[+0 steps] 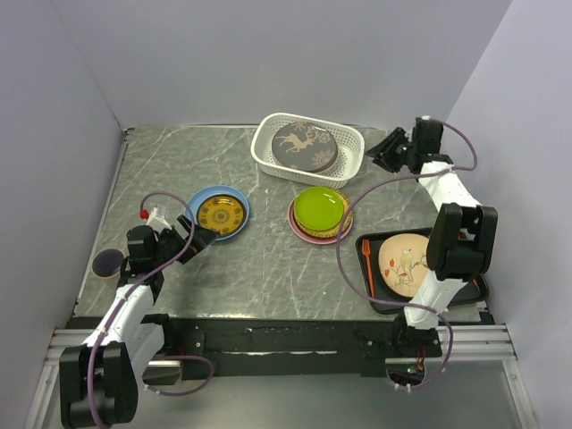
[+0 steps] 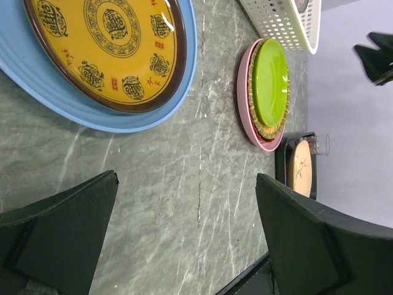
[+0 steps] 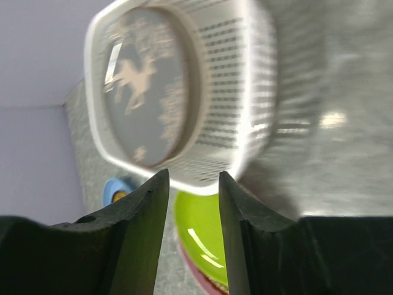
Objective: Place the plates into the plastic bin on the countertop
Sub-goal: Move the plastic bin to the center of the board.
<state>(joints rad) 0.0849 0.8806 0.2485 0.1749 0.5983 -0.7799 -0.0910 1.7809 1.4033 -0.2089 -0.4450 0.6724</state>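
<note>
The white plastic bin (image 1: 264,159) stands at the back of the countertop (image 1: 268,259) with a brown deer plate (image 1: 305,146) inside it. A lime green plate (image 1: 320,207) tops a straw and pink stack mid-table. A yellow patterned plate (image 1: 220,214) lies in a blue plate (image 1: 238,198). A cream plate (image 1: 404,264) rests on a black tray. My left gripper (image 1: 198,234) hangs open just in front of the blue plate (image 2: 153,120), nothing between its fingers. My right gripper (image 1: 382,150) hovers right of the bin (image 3: 227,80), jaws partly apart and empty; the deer plate (image 3: 144,86) shows beyond them.
The black tray (image 1: 465,290) at the front right also holds an orange fork (image 1: 366,259). A small dark round object (image 1: 109,262) sits near the left edge. Grey walls close in the table on three sides.
</note>
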